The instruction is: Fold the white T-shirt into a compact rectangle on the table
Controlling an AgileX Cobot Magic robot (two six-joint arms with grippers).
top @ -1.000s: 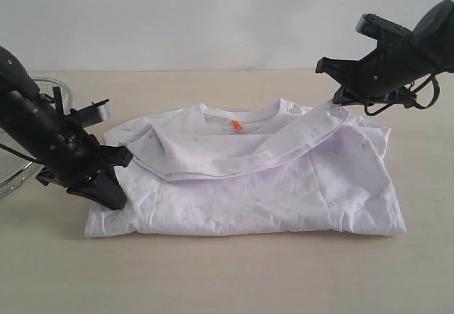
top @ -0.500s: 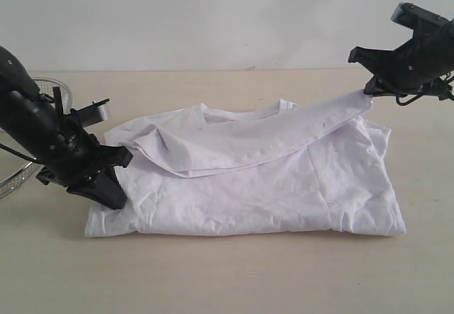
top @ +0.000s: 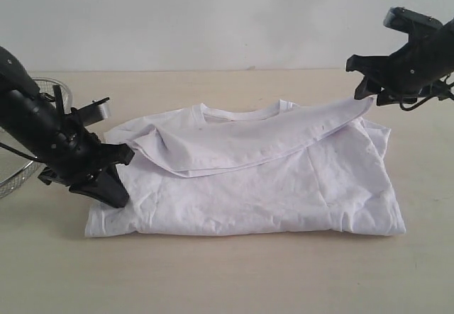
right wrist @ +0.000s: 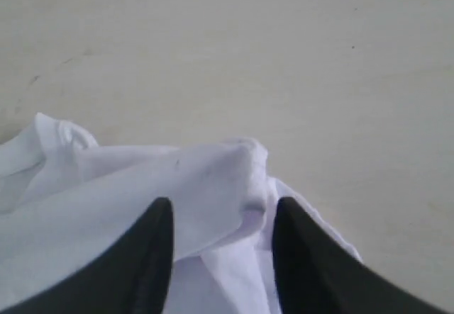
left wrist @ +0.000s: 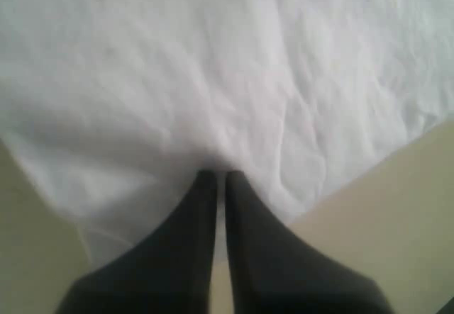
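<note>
The right gripper is found with jaws parted, and a bunched corner of cloth lies unpinched between them. The left gripper is clenched at the shirt's left edge; whether cloth is nipped cannot be told. The white T-shirt is spread on the table between the arms. A folded-over band runs crosswise, its raised end nearest the right arm. The cloth is creased, and no lettering is seen.
</note>
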